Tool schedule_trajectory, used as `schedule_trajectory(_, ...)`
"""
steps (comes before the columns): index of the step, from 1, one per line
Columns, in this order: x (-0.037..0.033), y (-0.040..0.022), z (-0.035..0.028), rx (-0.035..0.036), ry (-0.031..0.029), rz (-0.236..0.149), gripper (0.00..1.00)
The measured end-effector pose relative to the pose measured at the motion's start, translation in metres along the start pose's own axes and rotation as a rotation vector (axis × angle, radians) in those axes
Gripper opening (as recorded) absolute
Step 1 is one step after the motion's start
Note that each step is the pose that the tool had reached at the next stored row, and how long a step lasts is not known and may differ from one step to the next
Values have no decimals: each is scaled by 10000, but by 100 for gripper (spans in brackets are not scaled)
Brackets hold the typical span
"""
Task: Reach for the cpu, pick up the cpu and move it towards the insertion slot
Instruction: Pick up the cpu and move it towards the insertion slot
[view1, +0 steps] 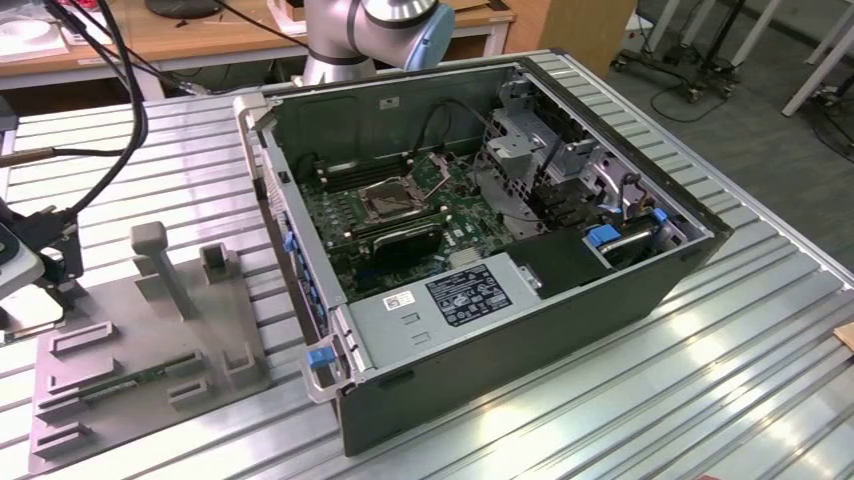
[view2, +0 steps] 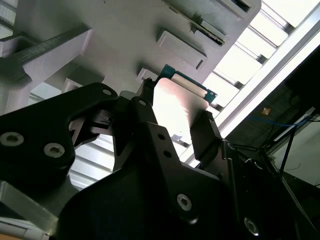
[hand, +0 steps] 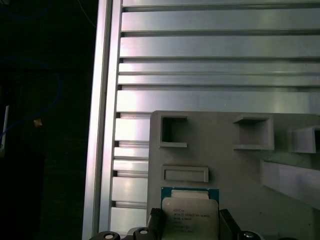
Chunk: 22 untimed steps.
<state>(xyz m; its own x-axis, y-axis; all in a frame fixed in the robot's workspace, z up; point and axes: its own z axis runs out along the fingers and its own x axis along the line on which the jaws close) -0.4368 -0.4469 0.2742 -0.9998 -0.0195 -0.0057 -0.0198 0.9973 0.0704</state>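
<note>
The claw is closed on the cpu, near one edge of the grey tray. Its fingers cover two cpu edges. Whether the cpu touches the tray cannot be determined.

My claw is black; the cpu silvery-white, green-edged; the tray plain grey; the table ribbed silver.

Exterior view: high, off arm, looks obliquely down on much of bench; open computer case mid-frame, grey tray lower left. First wrist view: close, faces straight down on tray and bench slats. Second wrist view: closer still, low, sights along pincer. Both wrist views share cpu and tray; exterior view shares tray.
</note>
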Motion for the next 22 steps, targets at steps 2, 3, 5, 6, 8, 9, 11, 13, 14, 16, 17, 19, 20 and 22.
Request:
schedule_trajectory(2,0,1,-10,1,3,0,54)
schedule_trajectory(3,0,1,-15,0,1,0,54)
schedule_trajectory(5,0,2,-33,0,0,0,54)
schedule_trajectory(6,0,3,-44,1,1,0,54)
schedule_trajectory(8,-1,5,-65,0,0,0,54)
schedule_trajectory(9,-1,5,-75,0,0,0,54)
schedule_trajectory(11,-1,6,-91,0,-1,0,54)
schedule_trajectory(13,-1,8,-107,0,0,0,54)
schedule_trajectory(14,-1,8,-116,-1,-1,0,54)
schedule_trajectory(16,-1,9,-127,-1,-2,0,54)
schedule_trajectory(17,-1,9,-128,-2,-3,-1,54)
schedule_trajectory(19,-1,9,-129,-2,-3,0,54)
schedule_trajectory(20,-1,9,-132,0,0,0,54)
schedule_trajectory(22,-1,9,-132,0,-1,0,54)
